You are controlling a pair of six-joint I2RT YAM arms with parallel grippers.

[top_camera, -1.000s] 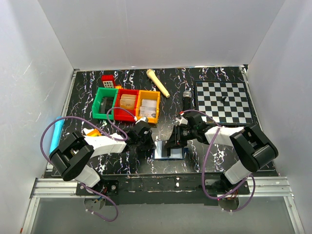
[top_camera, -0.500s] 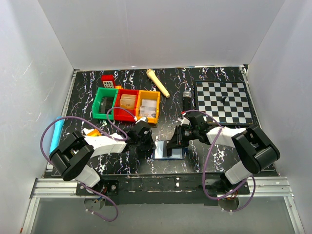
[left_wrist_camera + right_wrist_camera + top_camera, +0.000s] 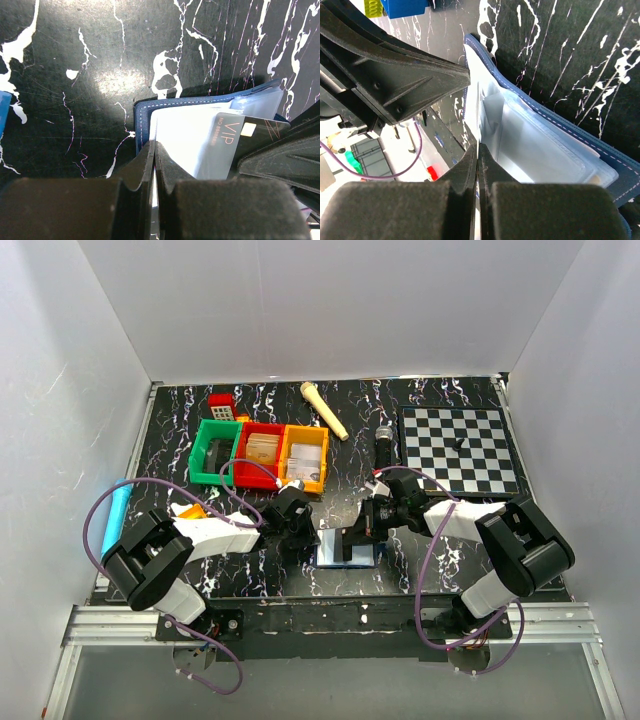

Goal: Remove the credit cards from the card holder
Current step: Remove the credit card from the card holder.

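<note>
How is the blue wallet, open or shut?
Open: the card holder lies spread, pale inside showing, with a black VIP card in view.

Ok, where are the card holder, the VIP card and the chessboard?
card holder (image 3: 142,125), left wrist view, on its navy stitched left edge.
VIP card (image 3: 231,145), left wrist view, on the black face beside the lettering.
chessboard (image 3: 440,462), top view, on bare squares left of centre.

Black white-veined table (image 3: 440,400). Green bin (image 3: 214,452), red bin (image 3: 258,453) and orange bin (image 3: 304,455) in a touching row at 11 o'clock. Chessboard (image 3: 458,449) at 2. Cream stick (image 3: 324,410) at 12. Open card holder (image 3: 330,553) at 6, near edge.
</note>
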